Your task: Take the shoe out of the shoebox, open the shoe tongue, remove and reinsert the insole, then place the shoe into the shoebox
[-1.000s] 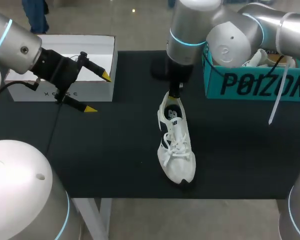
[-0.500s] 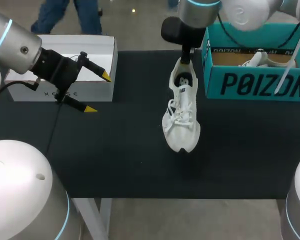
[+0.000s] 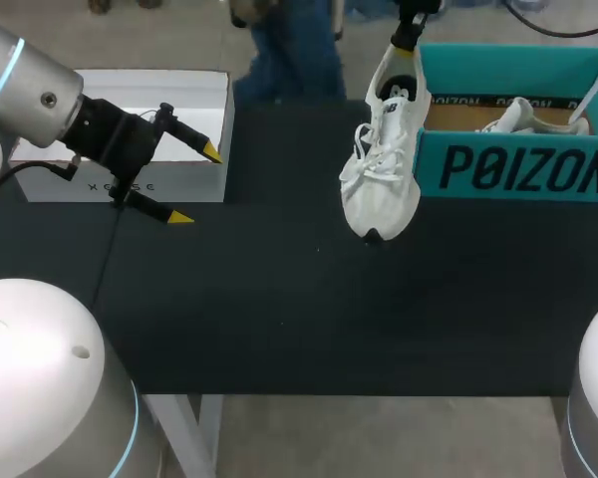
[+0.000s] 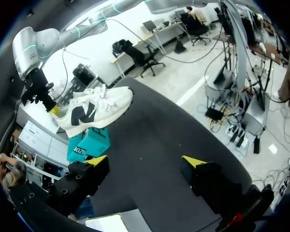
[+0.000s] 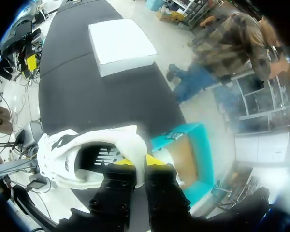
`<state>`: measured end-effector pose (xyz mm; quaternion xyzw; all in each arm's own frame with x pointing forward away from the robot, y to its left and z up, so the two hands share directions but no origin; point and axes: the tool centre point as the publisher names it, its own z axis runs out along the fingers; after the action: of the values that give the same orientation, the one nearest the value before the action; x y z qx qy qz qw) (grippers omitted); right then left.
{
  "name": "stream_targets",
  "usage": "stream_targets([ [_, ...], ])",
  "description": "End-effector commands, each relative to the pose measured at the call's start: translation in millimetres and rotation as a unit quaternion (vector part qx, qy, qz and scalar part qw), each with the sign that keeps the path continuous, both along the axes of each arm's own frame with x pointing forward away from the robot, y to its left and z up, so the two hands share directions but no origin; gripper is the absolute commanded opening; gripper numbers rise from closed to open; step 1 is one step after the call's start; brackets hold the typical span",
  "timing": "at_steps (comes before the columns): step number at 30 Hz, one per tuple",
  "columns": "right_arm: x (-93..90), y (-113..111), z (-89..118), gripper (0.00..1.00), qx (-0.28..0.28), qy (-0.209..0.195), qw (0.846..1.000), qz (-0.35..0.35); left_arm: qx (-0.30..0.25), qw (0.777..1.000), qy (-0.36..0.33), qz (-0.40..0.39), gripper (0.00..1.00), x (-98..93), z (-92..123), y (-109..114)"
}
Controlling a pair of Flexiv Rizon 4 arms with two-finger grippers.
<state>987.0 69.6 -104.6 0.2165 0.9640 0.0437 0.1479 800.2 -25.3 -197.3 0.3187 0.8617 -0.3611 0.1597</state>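
**Head view.** The right gripper (image 3: 407, 35), at the upper edge, has its fingers clenched on the heel collar of a white lace-up sneaker with a dark side logo (image 3: 381, 169). The sneaker hangs toe-down above the black tabletop (image 3: 229, 299), at the near left corner of the open teal cardboard shoebox (image 3: 518, 171). Inside the shoebox lies a second white shoe (image 3: 523, 117). The step in hand is probably the final carry into the shoebox. The next move calls for clearing the wall, lowering beside the second shoe, then releasing. The left gripper (image 3: 195, 184) hangs with fingers released, before a white cardboard box (image 3: 130, 184).

**Left wrist view.** The left gripper (image 4: 145, 160) is spread and holds nothing; ahead, the sneaker (image 4: 94, 111) hangs over the shoebox (image 4: 87, 145).

**Right wrist view.** The right gripper (image 5: 139, 162) pinches the sneaker (image 5: 87, 145) at its heel, with the shoebox (image 5: 188, 150) alongside.
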Motion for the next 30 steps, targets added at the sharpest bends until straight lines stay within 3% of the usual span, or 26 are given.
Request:
stream_targets([
  [1,-1.6,-0.6,2.1,0.00,0.001,-0.001,1.000,-0.001,0.002,1.000,0.000,0.000,1.00,-0.6,0.5,0.0],
  [22,-1.6,-0.6,2.1,0.00,0.001,-0.001,1.000,-0.001,0.002,1.000,0.000,0.000,1.00,-0.6,0.5,0.0],
  [30,39.6,-60.2,18.3,0.00,0.025,0.003,0.994,-0.110,0.002,1.000,0.000,0.000,1.00,-0.6,0.5,0.0],
])
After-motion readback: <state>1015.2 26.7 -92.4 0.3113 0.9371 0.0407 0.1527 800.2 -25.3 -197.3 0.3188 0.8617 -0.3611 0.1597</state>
